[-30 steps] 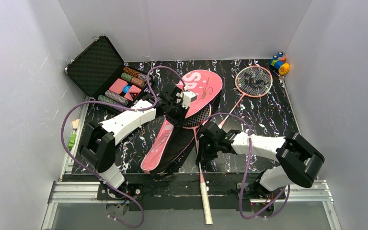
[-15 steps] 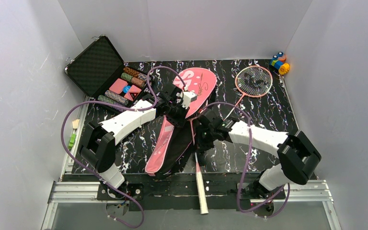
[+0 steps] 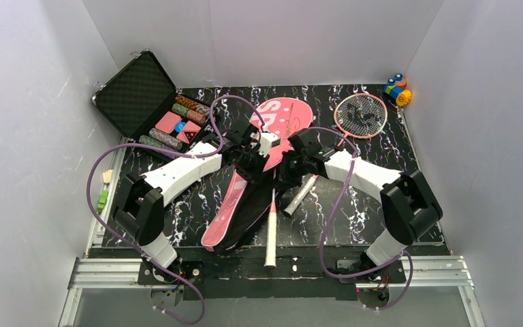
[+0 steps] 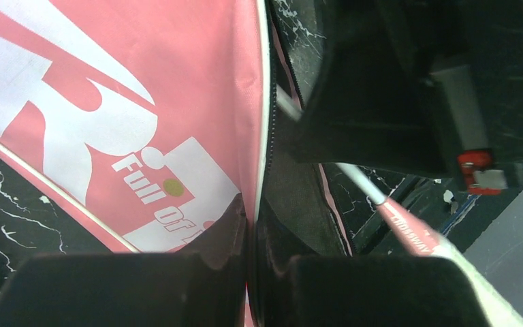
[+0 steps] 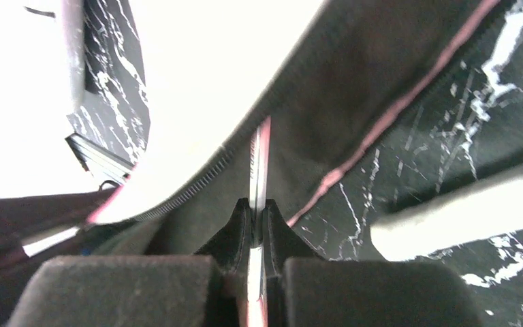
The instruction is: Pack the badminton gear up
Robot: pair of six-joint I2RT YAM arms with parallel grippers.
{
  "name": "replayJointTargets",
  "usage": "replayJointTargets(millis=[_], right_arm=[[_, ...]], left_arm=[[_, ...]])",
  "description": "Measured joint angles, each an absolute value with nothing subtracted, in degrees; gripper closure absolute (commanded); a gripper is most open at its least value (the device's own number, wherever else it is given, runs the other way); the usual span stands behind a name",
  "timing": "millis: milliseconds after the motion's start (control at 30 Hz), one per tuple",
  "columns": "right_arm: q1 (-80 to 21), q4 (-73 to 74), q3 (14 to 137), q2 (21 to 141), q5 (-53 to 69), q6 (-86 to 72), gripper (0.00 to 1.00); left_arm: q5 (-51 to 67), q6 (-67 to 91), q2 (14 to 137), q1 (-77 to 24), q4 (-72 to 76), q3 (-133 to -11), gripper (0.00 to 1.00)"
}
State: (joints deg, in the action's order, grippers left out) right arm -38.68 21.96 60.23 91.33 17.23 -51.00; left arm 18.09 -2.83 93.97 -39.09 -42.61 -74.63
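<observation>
The pink bag [image 3: 282, 119] with white lettering lies diagonally at the table's centre, its black lining open. My left gripper [image 3: 254, 163] is shut on the bag's zipped flap edge [image 4: 262, 157]. My right gripper [image 3: 287, 172] is shut on the thin shaft [image 5: 259, 160] of one racket. That racket's head is hidden inside the bag and its white handle [image 3: 271, 238] points at the near edge. The second racket [image 3: 361, 114] lies at the back right, its handle [image 3: 299, 194] beside my right gripper. The shuttlecock and the tube are out of view.
An open black hard case [image 3: 151, 95] with striped poker chips stands at the back left. A small coloured toy [image 3: 397, 88] sits in the back right corner. Small items [image 3: 103, 191] lie on the left rail. White walls close in three sides.
My right gripper has moved away from the near edge toward the back, carrying the racket. Its head went into the bag and its handle drew in from over the rail. My left gripper held.
</observation>
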Motion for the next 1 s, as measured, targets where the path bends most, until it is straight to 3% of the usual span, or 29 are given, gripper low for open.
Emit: replayJointTargets(millis=[300,433,533,1000], right_arm=[[-38.52,17.43,62.50,95.33,17.10,-57.80,0.98],[-38.37,15.18,63.48,97.38,17.98,-60.31,0.70],[-38.15,13.85,63.44,97.97,18.57,-61.47,0.56],[-28.29,14.28,58.30,88.51,20.45,-57.95,0.41]], left_arm=[[18.68,-3.03,93.97,-39.09,-43.33,-74.63,1.00],[17.89,-3.27,93.97,-38.85,-43.20,-74.63,1.00],[17.28,-3.51,93.97,-38.61,-42.83,-74.59,1.00],[17.23,-4.05,94.52,-38.85,-41.45,-73.49,1.00]])
